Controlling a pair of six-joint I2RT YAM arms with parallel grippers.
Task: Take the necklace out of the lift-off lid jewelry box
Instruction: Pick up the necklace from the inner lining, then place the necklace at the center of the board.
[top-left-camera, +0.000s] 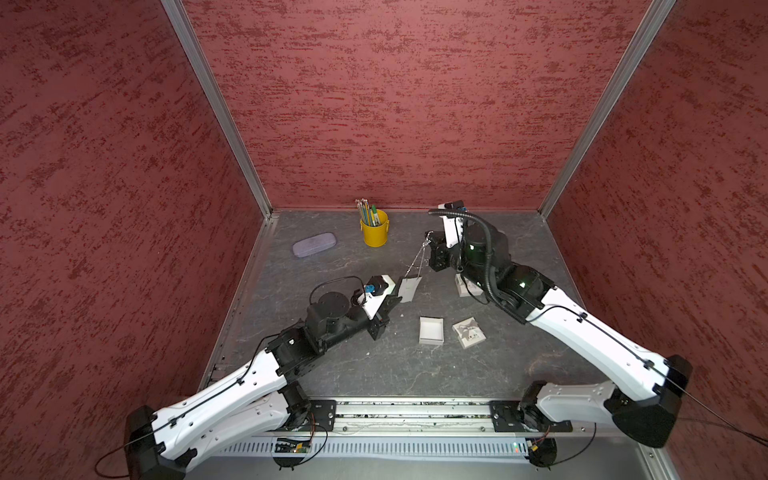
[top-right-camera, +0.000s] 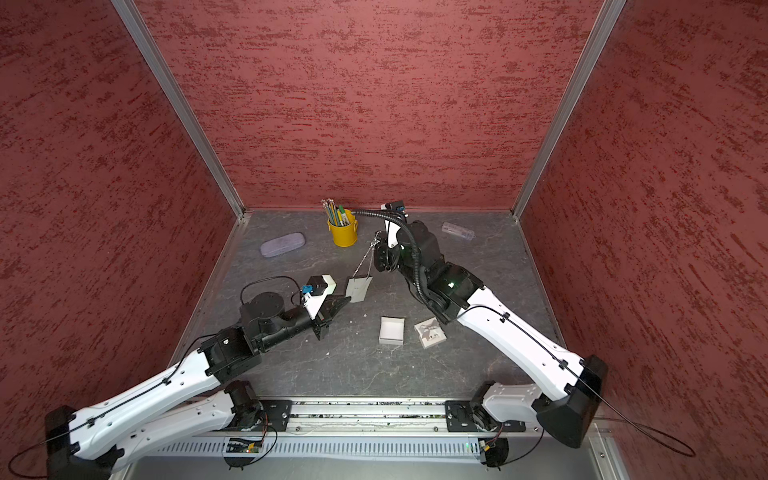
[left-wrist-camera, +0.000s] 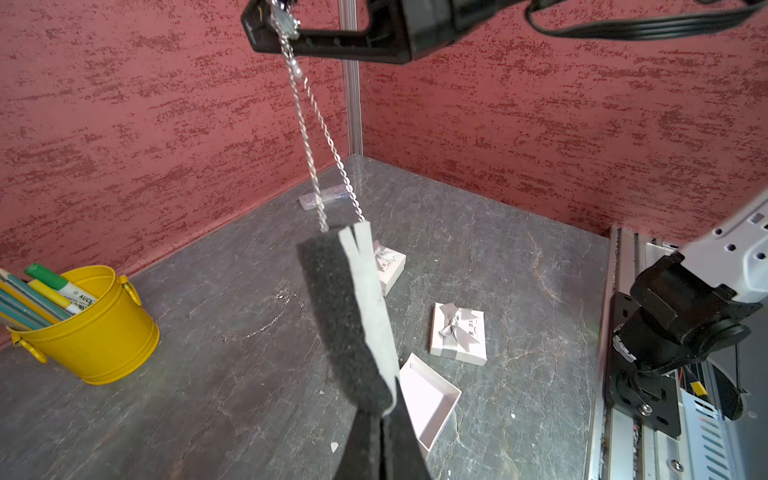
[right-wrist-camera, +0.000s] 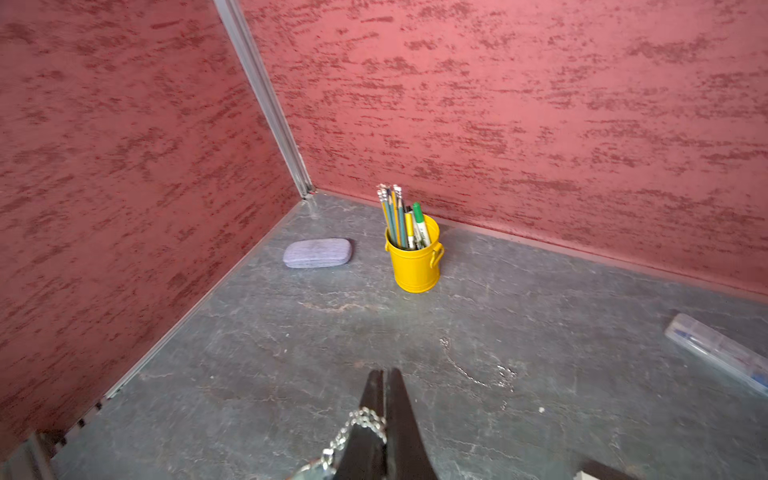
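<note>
**Fig.** Left gripper (top-left-camera: 391, 299) clenched on the lower edge of the foam-backed insert card (left-wrist-camera: 365, 299), held tilted above the table (top-left-camera: 353, 374). The necklace (left-wrist-camera: 316, 137) is out of the open box base (top-left-camera: 431, 330). Its chain runs taut from two slots in the card's upper edge to the right gripper (left-wrist-camera: 270, 20), which is clamped on it. The part bunched at those fingertips is indistinct. The bowed lid (top-left-camera: 468, 332) lies beside the base. A second bowed box (left-wrist-camera: 390, 268) is partly hidden by the card.
</note>
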